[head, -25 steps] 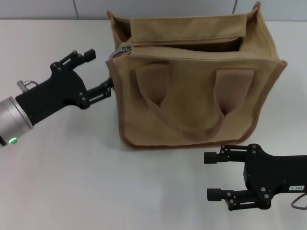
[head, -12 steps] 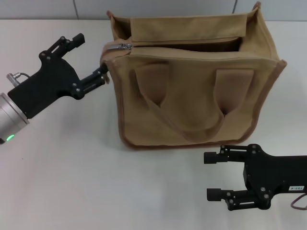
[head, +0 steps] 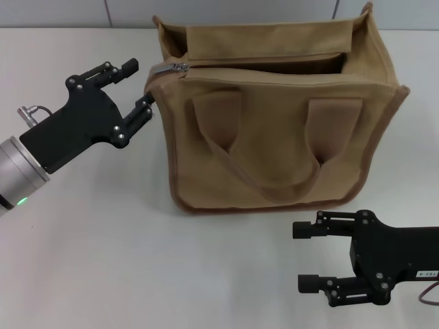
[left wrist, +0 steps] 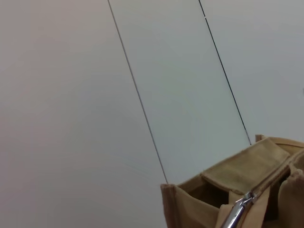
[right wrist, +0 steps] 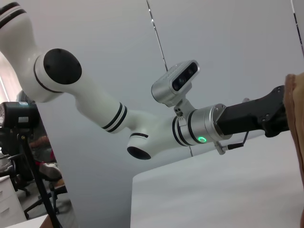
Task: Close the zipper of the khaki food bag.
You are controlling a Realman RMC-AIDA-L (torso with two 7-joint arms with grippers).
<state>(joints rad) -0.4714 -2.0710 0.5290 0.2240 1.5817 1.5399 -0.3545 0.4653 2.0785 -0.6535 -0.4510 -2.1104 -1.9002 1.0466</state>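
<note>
The khaki food bag stands upright on the white table, handles hanging down its front. Its zipper is open along most of the top, showing a dark gap. The silver pull sits at the bag's left end and also shows in the left wrist view. My left gripper is open just left of the bag's top left corner, and its lower finger is at that corner. My right gripper is open and empty on the table in front of the bag's right side.
The white table extends left of and in front of the bag. A grey panelled wall stands behind it. The right wrist view shows my left arm and a sliver of the bag.
My left gripper rose and swung left along the bag's end, then moved back right toward the zipper pull. The bag's top left corner shifted slightly left. The right gripper shifted slightly.
</note>
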